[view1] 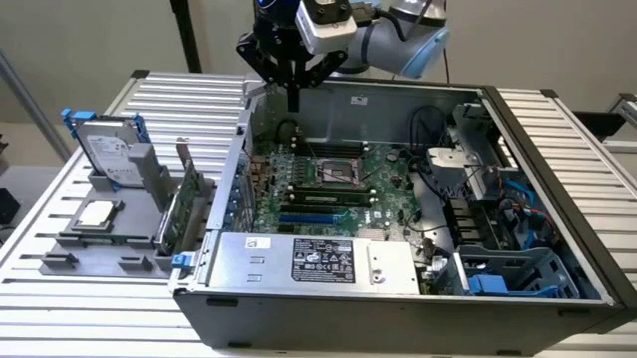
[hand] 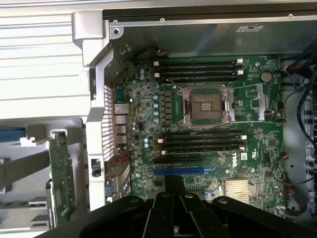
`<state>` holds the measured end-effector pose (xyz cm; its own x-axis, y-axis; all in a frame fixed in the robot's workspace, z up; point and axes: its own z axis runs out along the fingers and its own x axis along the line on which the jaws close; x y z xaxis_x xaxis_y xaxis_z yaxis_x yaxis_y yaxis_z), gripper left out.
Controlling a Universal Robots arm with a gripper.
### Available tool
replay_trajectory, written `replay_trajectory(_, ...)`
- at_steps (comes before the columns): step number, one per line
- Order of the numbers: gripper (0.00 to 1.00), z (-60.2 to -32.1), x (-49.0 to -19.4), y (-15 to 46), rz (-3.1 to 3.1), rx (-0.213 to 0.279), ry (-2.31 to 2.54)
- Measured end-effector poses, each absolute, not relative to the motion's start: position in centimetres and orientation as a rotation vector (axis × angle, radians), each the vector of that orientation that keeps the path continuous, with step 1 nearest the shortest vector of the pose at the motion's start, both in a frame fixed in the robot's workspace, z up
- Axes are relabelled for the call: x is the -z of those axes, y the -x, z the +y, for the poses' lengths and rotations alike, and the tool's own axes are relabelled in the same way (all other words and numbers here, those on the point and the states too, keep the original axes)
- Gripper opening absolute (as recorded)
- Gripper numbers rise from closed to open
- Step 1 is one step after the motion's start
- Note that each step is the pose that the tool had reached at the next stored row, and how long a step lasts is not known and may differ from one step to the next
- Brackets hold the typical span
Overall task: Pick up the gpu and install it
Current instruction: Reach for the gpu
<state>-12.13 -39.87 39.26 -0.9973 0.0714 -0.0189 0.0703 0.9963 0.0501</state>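
- Hovering the gripper (view1: 294,104) over the motherboard in the open case, fingers pinched narrow, carrying nothing.
- Resting the gpu (view1: 184,212) on edge in the grey fixture (view1: 100,250), toward the table's (view1: 179,93) edge at the exterior view's left, just beside the case.
- Judging the reach: needs opening wide and squaring over the card's top edge, avoiding the hard drive (view1: 110,153).
- Giving, in the wrist view, the blue slot (hand: 178,171) from straight above, vacant; in the exterior view, the gripper's height above the case.

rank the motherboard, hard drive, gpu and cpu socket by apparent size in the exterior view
1. motherboard
2. hard drive and gpu: look alike, and the gpu stands nearly edge-on, so unranked
3. cpu socket
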Motion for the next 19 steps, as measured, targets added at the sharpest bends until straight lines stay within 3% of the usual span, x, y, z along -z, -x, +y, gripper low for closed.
replay_trajectory(19,0.0,-42.7,-39.3,20.0,3.118,-0.08,-0.11)
